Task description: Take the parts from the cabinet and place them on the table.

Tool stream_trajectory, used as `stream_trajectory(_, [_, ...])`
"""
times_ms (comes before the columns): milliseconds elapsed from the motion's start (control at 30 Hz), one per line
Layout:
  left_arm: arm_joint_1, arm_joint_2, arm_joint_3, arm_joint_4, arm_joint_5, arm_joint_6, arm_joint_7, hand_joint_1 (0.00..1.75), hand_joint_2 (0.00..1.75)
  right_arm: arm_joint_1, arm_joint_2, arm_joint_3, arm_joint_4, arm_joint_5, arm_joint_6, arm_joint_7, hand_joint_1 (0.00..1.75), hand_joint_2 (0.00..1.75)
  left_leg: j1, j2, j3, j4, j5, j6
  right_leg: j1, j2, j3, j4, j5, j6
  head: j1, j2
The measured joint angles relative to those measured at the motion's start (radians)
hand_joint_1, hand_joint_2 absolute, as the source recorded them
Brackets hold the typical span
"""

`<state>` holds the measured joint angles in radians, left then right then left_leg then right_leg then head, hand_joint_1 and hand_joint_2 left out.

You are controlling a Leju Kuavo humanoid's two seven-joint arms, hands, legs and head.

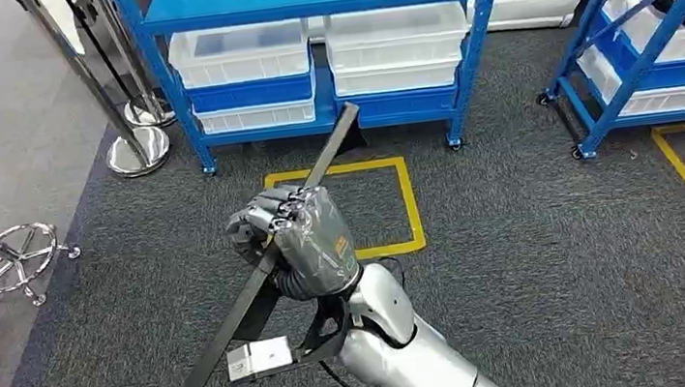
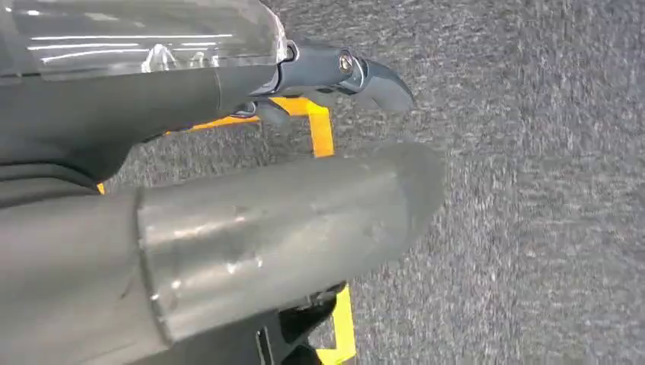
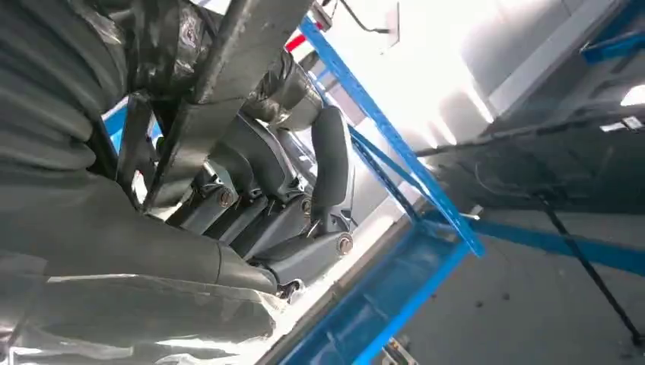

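A long black bar (image 1: 261, 283), the part, runs aslant across the head view from the lower left up toward the blue shelving, and the right hand (image 1: 297, 240) is clenched round its middle, fingers wrapped over it above the dark carpet (image 1: 541, 258). At the far left stands a stool with a chrome ring base (image 1: 10, 256), on the lighter floor beside the carpet's edge. Further right, a chrome post base (image 1: 137, 151) sits just beside the corner of the near blue rack (image 1: 312, 2), whose lower shelves carry clear plastic bins (image 1: 240, 54). A yellow taped square (image 1: 369, 205) lies on the carpet in front of that rack, behind the hand. A second blue rack (image 1: 639, 53) stands at the far right. In the left wrist view the left hand (image 2: 335, 76) hangs over the carpet; its fingers are spread.
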<state>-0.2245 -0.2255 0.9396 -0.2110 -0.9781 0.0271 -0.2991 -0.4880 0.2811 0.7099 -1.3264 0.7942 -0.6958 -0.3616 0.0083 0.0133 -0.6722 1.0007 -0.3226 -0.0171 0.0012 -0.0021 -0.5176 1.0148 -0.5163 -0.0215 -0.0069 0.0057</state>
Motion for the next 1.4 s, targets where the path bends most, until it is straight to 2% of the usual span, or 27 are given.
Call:
stream_trajectory(33, [0.001,0.0,0.0,0.0,0.0,0.0,0.001,0.0,0.0,-0.003,-0.002,0.003,0.002,0.0,0.0,0.002,1.75,1.75,0.007,-0.003,-0.006,0.006,-0.01,-0.004,-0.007,-0.005,-0.007,-0.005,0.015,-0.006,0.0,0.0])
stream_trajectory(100, [0.003,0.001,0.0,0.0,-0.005,-0.001,0.003,0.0,0.0,-0.009,-0.003,0.011,0.005,0.013,0.0,0.005,1.75,1.75,0.008,-0.004,-0.041,0.091,-0.136,-0.009,-0.006,-0.008,-0.04,-0.005,0.043,-0.024,-0.001,0.0])
stream_trajectory(167, [0.002,0.001,0.0,0.0,-0.009,-0.002,0.003,0.0,0.0,-0.008,-0.004,0.011,0.005,0.03,0.0,0.007,1.75,1.75,0.009,-0.004,-0.072,0.237,-0.233,-0.015,-0.003,-0.008,-0.074,-0.004,0.07,-0.024,-0.001,0.0])
stream_trajectory(200, [0.002,0.001,0.0,0.0,-0.009,-0.002,0.003,0.0,0.0,-0.008,-0.005,0.011,0.006,0.035,0.0,0.008,1.75,1.75,0.009,-0.004,-0.077,0.299,-0.244,-0.017,-0.002,-0.008,-0.095,-0.002,0.085,-0.023,0.0,0.0])
stream_trajectory(267, [0.002,0.001,0.0,0.0,-0.01,-0.002,0.003,0.0,0.0,-0.008,-0.006,0.011,0.007,0.037,0.0,0.007,1.75,1.75,0.009,-0.004,-0.033,0.299,-0.187,-0.018,-0.003,-0.008,-0.134,0.005,0.111,-0.02,-0.001,0.0])
stream_trajectory(333, [-0.001,0.001,-0.001,0.0,-0.013,-0.002,0.003,0.0,0.0,-0.008,-0.006,0.011,0.007,0.061,-0.001,0.006,1.75,1.75,0.009,-0.004,0.086,0.164,-0.139,-0.014,-0.004,-0.007,-0.169,0.016,0.131,-0.013,-0.001,0.0])
stream_trajectory(367, [-0.006,0.001,-0.002,0.0,-0.015,-0.002,0.003,0.0,0.0,-0.008,-0.006,0.011,0.005,0.065,-0.001,0.002,1.75,1.75,0.008,-0.006,0.154,0.066,-0.186,-0.009,-0.004,-0.008,-0.18,0.021,0.141,-0.008,-0.001,0.0])
stream_trajectory(400, [-0.01,0.001,-0.003,0.0,-0.017,-0.002,0.003,0.0,0.0,-0.01,-0.006,0.011,0.005,0.057,-0.002,0.0,1.75,1.75,0.001,-0.007,0.194,-0.005,-0.212,-0.002,-0.001,-0.008,-0.187,0.024,0.149,-0.001,0.0,0.0])
stream_trajectory(500, [-0.013,0.001,-0.008,0.0,-0.019,-0.002,-0.005,0.0,0.0,-0.013,-0.006,0.011,0.007,0.06,-0.002,0.0,1.75,1.75,-0.006,-0.006,0.175,-0.001,-0.2,0.027,-0.005,-0.013,-0.181,0.007,0.173,0.02,-0.001,0.0])
stream_trajectory(533, [-0.013,-0.001,-0.008,0.0,-0.019,-0.002,-0.008,0.0,0.0,-0.014,-0.007,0.011,0.009,0.059,-0.002,0.0,1.75,1.75,0.002,-0.005,0.172,-0.012,-0.182,0.039,-0.001,-0.013,-0.183,0.006,0.179,0.03,0.0,0.0])
stream_trajectory(567, [-0.014,-0.002,-0.009,0.0,-0.019,-0.002,-0.011,0.0,0.0,-0.014,-0.008,0.011,0.011,0.056,-0.002,0.0,1.75,1.75,0.003,-0.002,0.165,-0.014,-0.169,0.044,-0.008,-0.006,-0.193,0.024,0.148,0.032,0.0,0.0])
stream_trajectory(600, [-0.017,-0.002,-0.01,0.0,-0.019,-0.001,-0.013,0.0,0.0,-0.015,-0.01,0.011,0.013,0.056,-0.002,0.001,1.75,1.75,0.003,-0.001,0.153,-0.014,-0.158,0.055,-0.008,-0.004,-0.21,0.069,0.085,0.035,0.002,0.0])
stream_trajectory(667, [-0.016,-0.003,-0.01,0.0,-0.019,0.0,-0.014,0.0,0.0,-0.015,-0.013,0.011,0.016,0.055,-0.002,0.001,1.75,1.75,0.003,-0.001,0.129,-0.013,-0.137,0.056,-0.012,-0.002,-0.258,0.221,-0.024,0.045,0.001,0.0])
stream_trajectory(700, [-0.015,-0.003,-0.01,0.0,-0.019,0.001,-0.015,0.0,0.0,-0.015,-0.016,0.011,0.019,0.055,-0.002,0.002,1.75,1.75,0.003,-0.001,0.115,-0.012,-0.127,0.055,-0.014,-0.002,-0.274,0.287,-0.041,0.049,0.001,0.0])
stream_trajectory(733, [-0.014,-0.003,-0.01,0.0,-0.019,0.001,-0.014,0.0,0.0,-0.015,-0.018,0.011,0.022,0.055,-0.002,0.002,1.75,1.75,0.003,-0.001,0.104,-0.011,-0.119,0.053,-0.016,-0.002,-0.271,0.314,-0.032,0.051,0.001,0.0])
stream_trajectory(767, [-0.013,-0.003,-0.01,0.0,-0.019,0.001,-0.015,0.0,0.0,-0.014,-0.021,0.011,0.025,0.055,-0.002,0.002,1.75,1.75,0.003,-0.001,0.093,-0.01,-0.111,0.05,-0.018,-0.003,-0.241,0.29,-0.009,0.052,0.002,0.0])
stream_trajectory(833, [-0.012,-0.004,-0.011,0.0,-0.019,0.001,-0.014,0.0,0.0,-0.016,-0.021,0.011,0.026,0.055,-0.002,0.002,1.75,1.75,0.005,-0.001,0.079,-0.005,-0.103,0.042,-0.02,-0.003,-0.126,0.141,0.034,0.049,0.001,0.0])
stream_trajectory(867, [-0.013,-0.004,-0.011,0.0,-0.019,0.001,-0.015,0.0,0.0,-0.017,-0.021,0.011,0.026,0.055,-0.002,0.002,1.75,1.75,0.005,-0.002,0.075,0.001,-0.101,0.038,-0.021,-0.003,-0.057,0.05,0.037,0.045,0.001,0.0])
stream_trajectory(900, [-0.013,-0.004,-0.012,0.0,-0.019,0.001,-0.016,0.0,0.0,-0.019,-0.021,0.011,0.026,0.055,-0.002,0.003,1.75,1.75,-0.001,-0.002,0.066,0.007,-0.1,0.032,-0.016,-0.002,-0.035,0.011,0.024,0.039,0.001,0.0])
stream_trajectory(1000, [-0.014,-0.005,-0.013,0.0,-0.018,0.004,-0.018,0.0,0.0,-0.018,-0.022,0.011,0.026,0.084,-0.003,0.004,1.75,1.75,0.001,-0.002,0.066,0.008,-0.09,0.012,-0.01,0.002,-0.048,0.016,0.03,0.022,0.003,0.0])
stream_trajectory(1033, [-0.014,-0.004,-0.013,0.0,-0.018,0.005,-0.018,0.0,0.0,-0.018,-0.022,0.011,0.026,0.101,-0.003,0.003,1.75,1.75,0.003,-0.002,0.065,0.008,-0.091,0.004,-0.013,0.001,-0.047,0.008,0.037,0.01,0.003,0.0])
stream_trajectory(1100, [-0.014,-0.005,-0.014,0.0,-0.018,0.008,-0.019,0.0,0.0,-0.019,-0.022,0.011,0.023,0.137,-0.003,0.001,1.75,1.75,0.007,-0.004,0.039,0.067,-0.144,-0.004,-0.016,-0.001,-0.05,0.003,0.046,-0.005,0.002,0.0])
stream_trajectory(1167, [-0.013,-0.005,-0.014,0.0,-0.021,0.008,-0.019,0.0,0.0,-0.019,-0.023,0.011,0.022,0.189,-0.003,0.001,1.75,1.75,0.007,-0.004,-0.026,0.226,-0.231,-0.01,-0.012,-0.001,-0.061,0.005,0.051,-0.012,0.003,0.0])
stream_trajectory(1233, [-0.012,-0.005,-0.015,0.0,-0.025,0.008,-0.019,0.0,0.0,-0.018,-0.031,0.011,0.022,0.222,-0.003,0.002,1.75,1.75,0.008,-0.004,-0.063,0.323,-0.255,-0.013,-0.008,-0.001,-0.072,0.009,0.055,-0.014,0.003,0.0])
stream_trajectory(1300, [-0.012,-0.006,-0.016,0.0,-0.027,0.008,-0.019,0.0,0.0,-0.018,-0.037,0.011,0.022,0.235,-0.003,0.005,1.75,1.75,0.008,-0.004,-0.013,0.243,-0.194,-0.009,-0.007,0.0,-0.076,0.014,0.056,-0.012,0.003,0.0])
stream_trajectory(1367, [-0.014,-0.005,-0.016,0.0,-0.027,0.009,-0.019,0.0,0.0,-0.018,-0.039,0.011,0.022,0.235,-0.003,0.006,1.75,1.75,0.007,-0.005,0.085,0.07,-0.124,0.002,-0.006,0.001,-0.076,0.019,0.055,-0.01,0.003,0.0])
stream_trajectory(1400, [-0.016,-0.005,-0.016,0.0,-0.028,0.01,-0.019,0.0,0.0,-0.019,-0.04,0.011,0.021,0.242,-0.003,0.01,1.75,1.75,0.003,-0.006,0.115,0.029,-0.144,0.008,-0.003,0.001,-0.08,0.02,0.057,-0.006,0.003,0.0])
